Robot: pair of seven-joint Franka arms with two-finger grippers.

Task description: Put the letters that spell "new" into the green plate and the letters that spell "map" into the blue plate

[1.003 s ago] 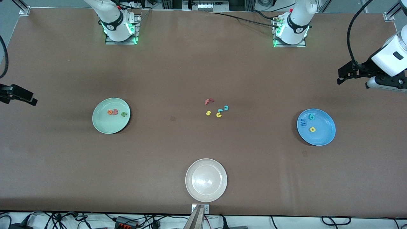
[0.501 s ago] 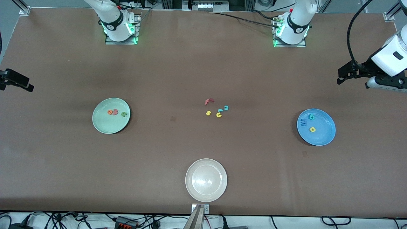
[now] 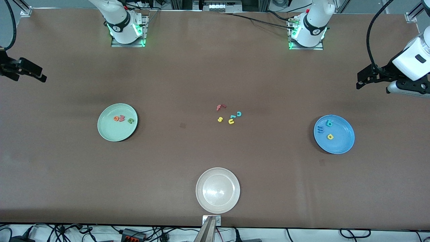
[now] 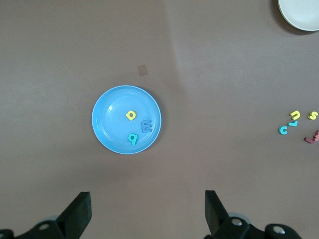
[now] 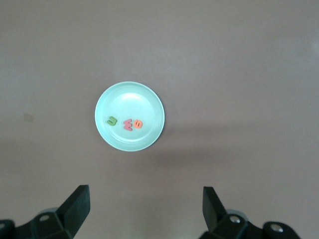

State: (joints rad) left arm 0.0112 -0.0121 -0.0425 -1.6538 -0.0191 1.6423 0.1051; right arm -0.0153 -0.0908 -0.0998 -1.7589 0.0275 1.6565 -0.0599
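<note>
Left gripper (image 4: 144, 214) jaws wide, right gripper (image 5: 144, 214) likewise

— How many plates do I have down there?
— Three: one green plate (image 3: 117, 131), one blue plate (image 3: 339, 144), one cream plate (image 3: 217, 190).
— And letters?
— I count twelve: three in green, three in blue, six loose letters (image 3: 229, 115) mid-table.
— Grippers?
— Two.

This is a robotics lab: two white arm bases (image 3: 126, 25) are bolted to a brown-covered table (image 3: 188, 74) framed with aluminium rails (image 3: 22, 8) (cables (image 3: 134, 232) trail along its near edge).
</note>
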